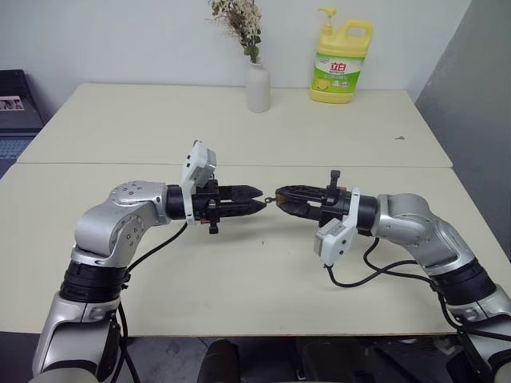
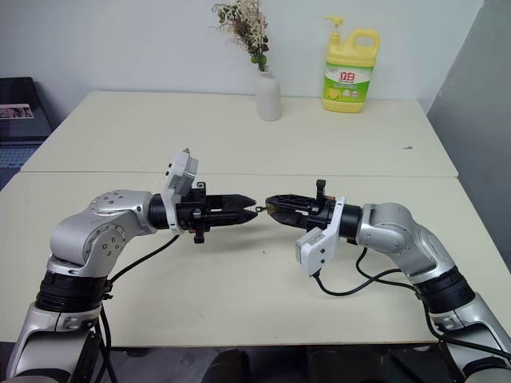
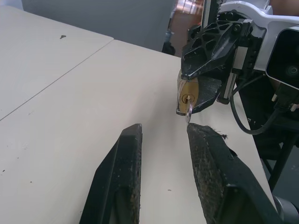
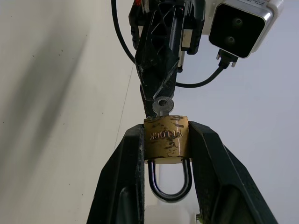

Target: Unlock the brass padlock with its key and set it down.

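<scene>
1. Head cameras: my two arms meet in the air above the cream table, the grippers pointing at each other. My left gripper and my right gripper sit tip to tip with only a small gap between them. In that gap shows a tiny dark speck, too small here to name. At the far edge of the table stand a white vase with dried flowers and a yellow detergent bottle, well apart from my hands.

2. Left wrist camera: my left fingers stand parted with bare table showing between them; they clamp nothing. Just past their tips my right gripper holds the brass padlock, its keyhole face turned toward me. The silvery key sits in the keyhole, its head hanging just off my left fingertip; I cannot tell whether it touches.

3. Right wrist camera: my right fingers are closed on the padlock, pressing its two flat sides. The shackle loops back between the fingers and looks seated in the body. The key's round head sticks out of the far end, just short of my left gripper's tips.
</scene>
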### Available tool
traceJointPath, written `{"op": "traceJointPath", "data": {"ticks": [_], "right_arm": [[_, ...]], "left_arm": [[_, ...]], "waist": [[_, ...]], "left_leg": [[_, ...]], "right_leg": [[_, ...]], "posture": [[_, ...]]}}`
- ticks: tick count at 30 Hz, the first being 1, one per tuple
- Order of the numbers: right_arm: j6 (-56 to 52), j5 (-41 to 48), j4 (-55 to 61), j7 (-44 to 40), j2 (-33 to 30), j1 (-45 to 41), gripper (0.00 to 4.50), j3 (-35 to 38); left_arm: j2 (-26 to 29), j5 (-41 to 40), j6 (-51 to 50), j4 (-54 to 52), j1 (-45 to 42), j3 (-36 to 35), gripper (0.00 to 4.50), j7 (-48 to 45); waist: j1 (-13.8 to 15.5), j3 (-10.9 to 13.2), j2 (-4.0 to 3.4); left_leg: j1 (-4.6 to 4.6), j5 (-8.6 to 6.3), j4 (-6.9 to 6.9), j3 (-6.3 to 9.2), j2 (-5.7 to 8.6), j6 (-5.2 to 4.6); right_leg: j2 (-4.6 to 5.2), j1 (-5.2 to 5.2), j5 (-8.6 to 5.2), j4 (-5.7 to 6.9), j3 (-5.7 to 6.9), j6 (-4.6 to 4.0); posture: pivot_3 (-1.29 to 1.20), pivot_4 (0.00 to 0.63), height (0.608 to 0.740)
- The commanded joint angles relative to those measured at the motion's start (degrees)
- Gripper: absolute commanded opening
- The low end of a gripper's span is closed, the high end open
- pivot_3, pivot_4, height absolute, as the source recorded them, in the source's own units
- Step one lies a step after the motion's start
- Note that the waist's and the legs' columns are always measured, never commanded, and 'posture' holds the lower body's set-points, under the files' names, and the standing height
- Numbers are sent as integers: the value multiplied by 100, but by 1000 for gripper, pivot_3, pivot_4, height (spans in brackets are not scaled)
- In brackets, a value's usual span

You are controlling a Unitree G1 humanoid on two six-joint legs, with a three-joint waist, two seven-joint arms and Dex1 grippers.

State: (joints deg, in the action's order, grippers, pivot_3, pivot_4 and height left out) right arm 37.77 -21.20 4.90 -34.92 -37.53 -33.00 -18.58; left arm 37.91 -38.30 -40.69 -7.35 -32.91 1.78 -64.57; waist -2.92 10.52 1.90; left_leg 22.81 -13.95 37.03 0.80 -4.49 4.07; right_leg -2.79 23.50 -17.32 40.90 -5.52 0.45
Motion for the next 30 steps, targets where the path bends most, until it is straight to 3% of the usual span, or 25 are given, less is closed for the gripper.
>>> {"op": "traceJointPath", "data": {"ticks": [1,26,30], "right_arm": [[-3,92,135,-21,-9,-65,940,138],[-122,199,272,-150,21,-28,940,153],[-126,210,303,-154,3,-7,940,165]], "left_arm": [[54,-216,-108,-272,-130,-119,1604,-128],[-248,58,-42,-41,-232,75,1604,-89],[-289,52,-33,5,-269,69,692,-97]], "waist": [[-1,0,0],[-3,0,0],[-2,0,0]], "left_leg": [[-1,0,0,-1,0,0],[-1,0,0,0,0,0],[-1,0,0,0,0,0]], "right_leg": [[0,0,0,0,0,0],[0,0,0,0,0,0],[0,0,0,0,0,0]], "posture": [[0,150,740],[0,150,740],[0,150,740]]}}
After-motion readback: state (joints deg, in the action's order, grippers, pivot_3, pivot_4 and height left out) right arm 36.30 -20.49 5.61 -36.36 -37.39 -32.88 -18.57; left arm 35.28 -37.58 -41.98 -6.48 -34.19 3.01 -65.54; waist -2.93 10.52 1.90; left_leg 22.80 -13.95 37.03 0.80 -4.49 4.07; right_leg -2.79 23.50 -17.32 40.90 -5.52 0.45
